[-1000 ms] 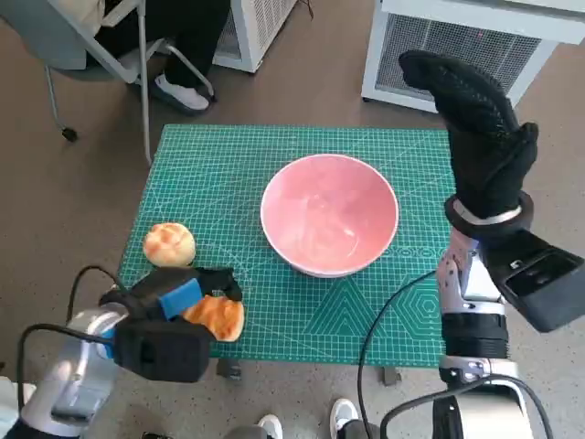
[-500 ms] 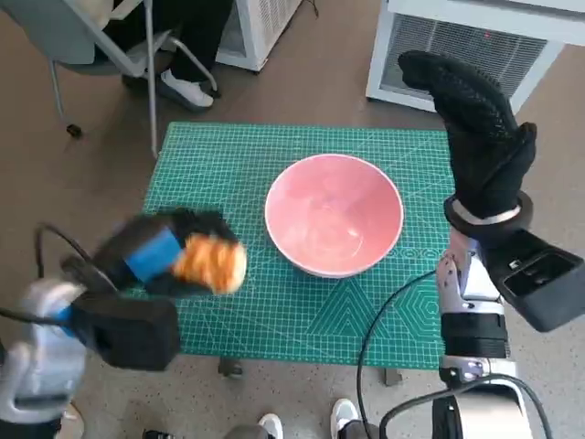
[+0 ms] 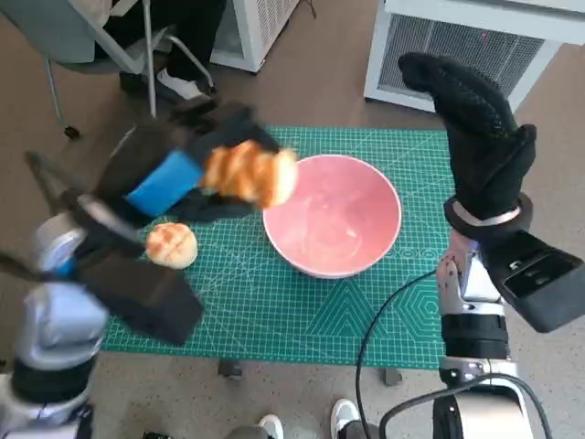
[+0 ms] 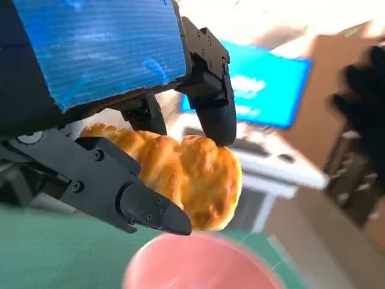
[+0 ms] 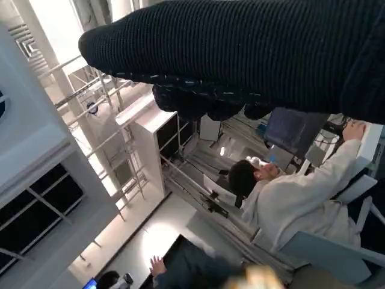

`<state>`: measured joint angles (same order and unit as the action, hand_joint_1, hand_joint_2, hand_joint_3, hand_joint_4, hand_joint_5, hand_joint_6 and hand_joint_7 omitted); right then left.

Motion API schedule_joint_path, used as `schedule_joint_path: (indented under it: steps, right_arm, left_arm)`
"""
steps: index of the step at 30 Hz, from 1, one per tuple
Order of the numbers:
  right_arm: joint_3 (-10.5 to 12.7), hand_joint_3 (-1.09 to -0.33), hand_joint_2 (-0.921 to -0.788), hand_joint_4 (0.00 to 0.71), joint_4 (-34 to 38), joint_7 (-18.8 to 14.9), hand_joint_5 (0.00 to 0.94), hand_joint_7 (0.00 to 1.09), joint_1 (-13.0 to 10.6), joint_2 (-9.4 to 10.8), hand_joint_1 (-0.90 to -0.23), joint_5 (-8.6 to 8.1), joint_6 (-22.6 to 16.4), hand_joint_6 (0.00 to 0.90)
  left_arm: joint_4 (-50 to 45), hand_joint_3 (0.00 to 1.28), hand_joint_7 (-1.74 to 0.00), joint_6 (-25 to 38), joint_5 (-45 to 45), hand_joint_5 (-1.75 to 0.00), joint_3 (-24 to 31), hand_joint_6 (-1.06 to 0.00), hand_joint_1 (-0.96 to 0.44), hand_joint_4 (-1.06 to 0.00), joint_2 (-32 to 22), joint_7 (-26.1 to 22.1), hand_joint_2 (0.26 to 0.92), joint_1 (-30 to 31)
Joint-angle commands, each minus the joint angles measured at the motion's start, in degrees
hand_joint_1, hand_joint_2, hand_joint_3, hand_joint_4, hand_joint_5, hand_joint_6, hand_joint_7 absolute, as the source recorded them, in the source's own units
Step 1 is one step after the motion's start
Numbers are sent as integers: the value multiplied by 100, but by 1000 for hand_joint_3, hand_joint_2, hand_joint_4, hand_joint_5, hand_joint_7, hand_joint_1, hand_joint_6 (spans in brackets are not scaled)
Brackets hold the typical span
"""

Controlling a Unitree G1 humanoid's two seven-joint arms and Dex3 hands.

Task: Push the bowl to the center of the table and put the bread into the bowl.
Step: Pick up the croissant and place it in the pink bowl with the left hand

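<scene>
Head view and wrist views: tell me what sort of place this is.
Probably a robotics lab or workshop, not a home. A green cutting mat covers the small table, white vented cabinets stand on the floor behind it, and the right wrist view shows a person seated among racks and shelving.

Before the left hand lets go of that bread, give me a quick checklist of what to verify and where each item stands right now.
1. Bread held firmly: ok. The left hand grips the bread between its fingers.
2. Bread fully over the bowl: not ok. In the head view the bread hangs at the rim of the pink bowl, not over its middle.
3. Bowl near the table's center: ok.
4. Bowl empty: ok.
5. Right hand clear of the drop: ok. The right hand is raised beside the bowl, holding nothing.
6. Second bun out of the way: ok, on the mat.
</scene>
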<state>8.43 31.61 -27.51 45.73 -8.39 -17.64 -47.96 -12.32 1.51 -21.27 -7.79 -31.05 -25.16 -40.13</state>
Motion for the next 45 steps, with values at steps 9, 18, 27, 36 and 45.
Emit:
schedule_joint_path:
  steps: [9, 18, 27, 36, 45]
  right_arm:
    - [-40, -828, -921, 202, -174, 55, 121, 572, -225, -1, -528, 95, 88, -1]
    - [-36, -833, -921, 191, -267, 133, 140, 570, -285, -28, -521, 148, 91, -1]
    - [-55, -839, -921, 141, -433, 267, 233, 567, -381, -21, -519, 273, 118, -1]
    - [-78, -840, -921, 4, -542, 369, 499, 573, -437, -26, -528, 329, 168, -1]
    - [-114, -847, -921, -1, -643, 439, 505, 576, -487, -11, -528, 344, 245, -1]
  left_arm:
    - [1616, 65, -1281, -502, -529, -1034, -953, -588, 1, -745, 556, -42, 917, -1121]
    - [2572, 72, -1288, -314, -860, -1053, -1367, -584, 0, -721, 1045, -55, 920, -1439]
    - [3282, 116, -677, -239, -906, -475, -1660, -420, -89, -446, 1209, -448, 904, -1585]
    - [3223, 5, -57, -40, -628, -16, -1571, -358, -232, -184, 1106, -1162, 888, -1573]
    - [2316, 0, -8, 59, -312, 0, -1080, -314, -232, -91, 692, -1320, 869, -1134]
